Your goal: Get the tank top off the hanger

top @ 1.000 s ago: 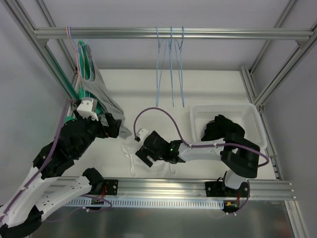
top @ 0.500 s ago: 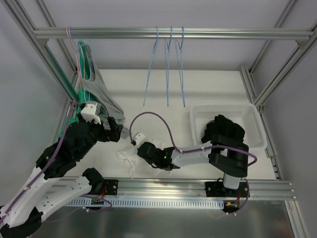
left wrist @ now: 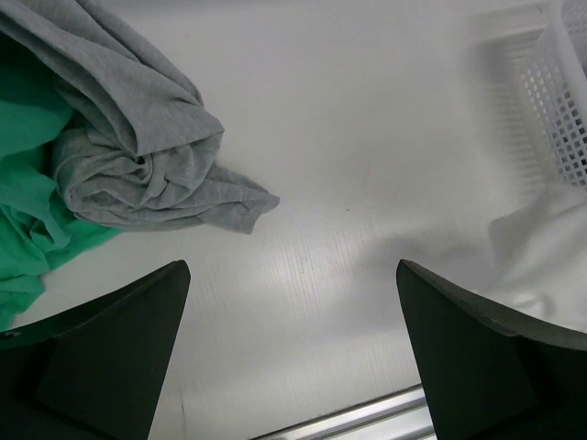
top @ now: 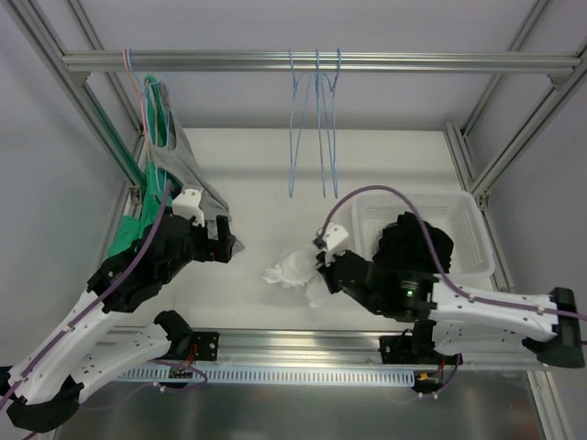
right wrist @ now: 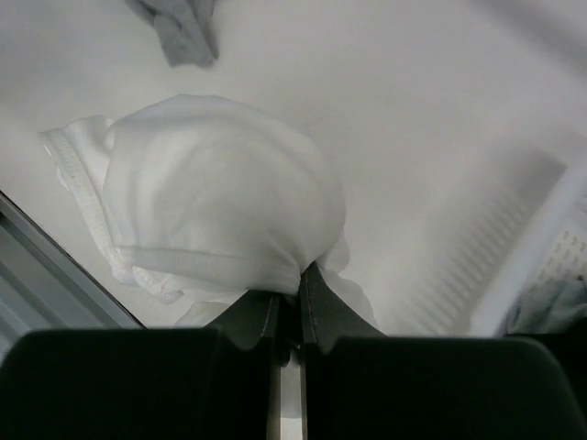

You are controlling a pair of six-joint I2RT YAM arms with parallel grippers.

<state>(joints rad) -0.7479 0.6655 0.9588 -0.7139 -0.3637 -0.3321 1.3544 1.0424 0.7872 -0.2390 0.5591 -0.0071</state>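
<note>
A bunched white tank top hangs above the table, and my right gripper is shut on its fabric. In the right wrist view the white tank top bulges just beyond my right gripper, whose jaws pinch a fold. Three bare blue wire hangers hang from the top rail. My left gripper is open beside a grey garment that hangs from a hanger at the left. In the left wrist view my left gripper is spread wide over bare table, with nothing in it.
A green garment hangs under the grey one at the left frame post. A white mesh basket stands at the right, with dark cloth inside. The grey garment trails onto the table. Frame posts flank both sides.
My right gripper has shut on the white tank top and lifted it off the table, moving right toward the basket. The left arm shifted slightly right. The blue hangers swung.
</note>
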